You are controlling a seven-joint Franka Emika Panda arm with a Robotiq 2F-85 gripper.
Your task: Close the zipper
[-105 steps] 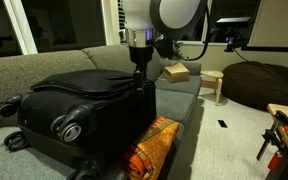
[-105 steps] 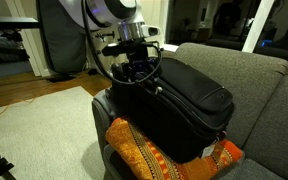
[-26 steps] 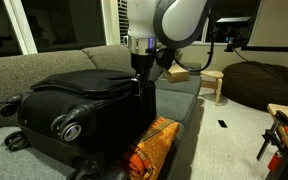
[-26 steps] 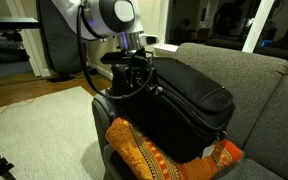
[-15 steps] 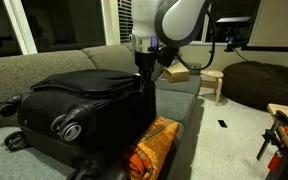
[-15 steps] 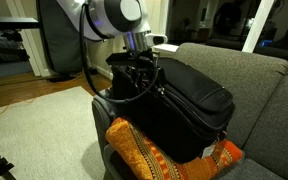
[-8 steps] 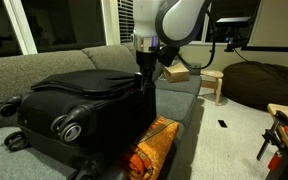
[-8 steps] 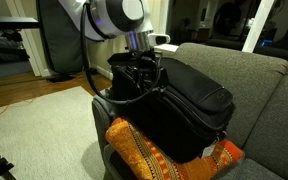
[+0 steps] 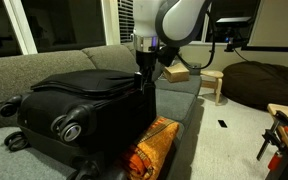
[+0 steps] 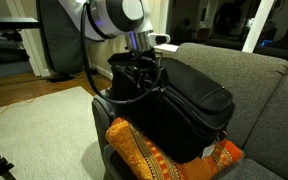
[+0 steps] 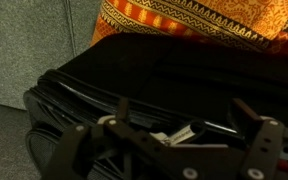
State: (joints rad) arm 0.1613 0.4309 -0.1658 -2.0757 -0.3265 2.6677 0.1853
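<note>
The arm (image 9: 176, 18) wears rounded, glossy white-grey shells above a dark wrist, with black cables (image 10: 92, 78) looping beside the black, metal-linked end effector (image 11: 169, 142).

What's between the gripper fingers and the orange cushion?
The black suitcase, filling the stretch from the fingers to the orange cushion, in the wrist view.

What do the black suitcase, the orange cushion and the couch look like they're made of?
Suitcase: soft woven fabric, probably nylon or polyester, matte black; its top sags and creases slightly. Cushion: woven textile, orange with a fine pattern; fibre unclear. Couch: grey upholstery cloth, matte with a visible weave-like grain.
</note>
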